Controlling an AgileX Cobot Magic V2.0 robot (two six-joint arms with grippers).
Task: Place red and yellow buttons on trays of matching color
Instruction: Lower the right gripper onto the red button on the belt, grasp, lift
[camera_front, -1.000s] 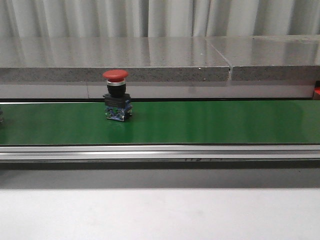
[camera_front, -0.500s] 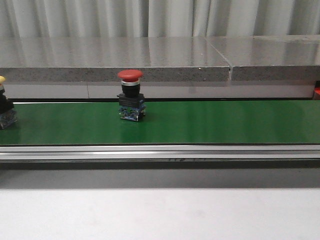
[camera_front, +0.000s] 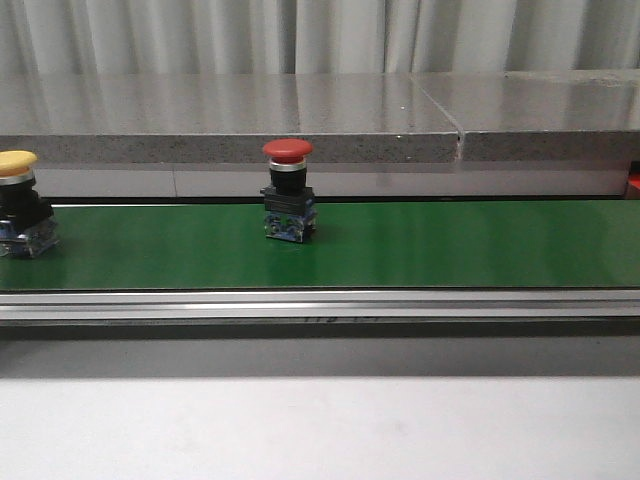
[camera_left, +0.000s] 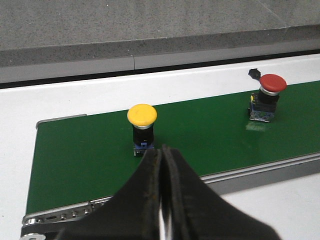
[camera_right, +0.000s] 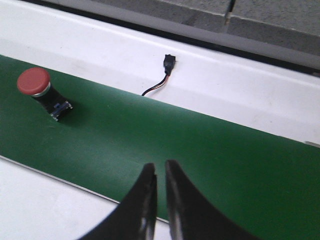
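Buttons stand upright on the green conveyor belt (camera_front: 450, 245), one red and one yellow. The yellow button (camera_left: 142, 126) stands just ahead of the left gripper (camera_left: 162, 160), whose two dark fingers are pressed together with nothing between them; the gripper hangs above the near edge of the belt, apart from the button. The red button (camera_left: 267, 96) is well off to that gripper's side, farther along the belt, near the belt's far edge.

The right gripper (camera_right: 160, 175) hovers above the near part of the belt, its fingers almost touching with only a thin slit between them, and it holds nothing. From this gripper the red button (camera_right: 39, 91) lies well apart, ahead and off to the side. A small black connector with a short wire (camera_right: 162, 75) lies on the white surface (camera_right: 240, 95) beyond the belt, ahead of the right gripper.

In the front view the red button (camera_front: 288, 190) and the yellow button (camera_front: 22, 203) stand well apart, the yellow one by the picture's left edge.
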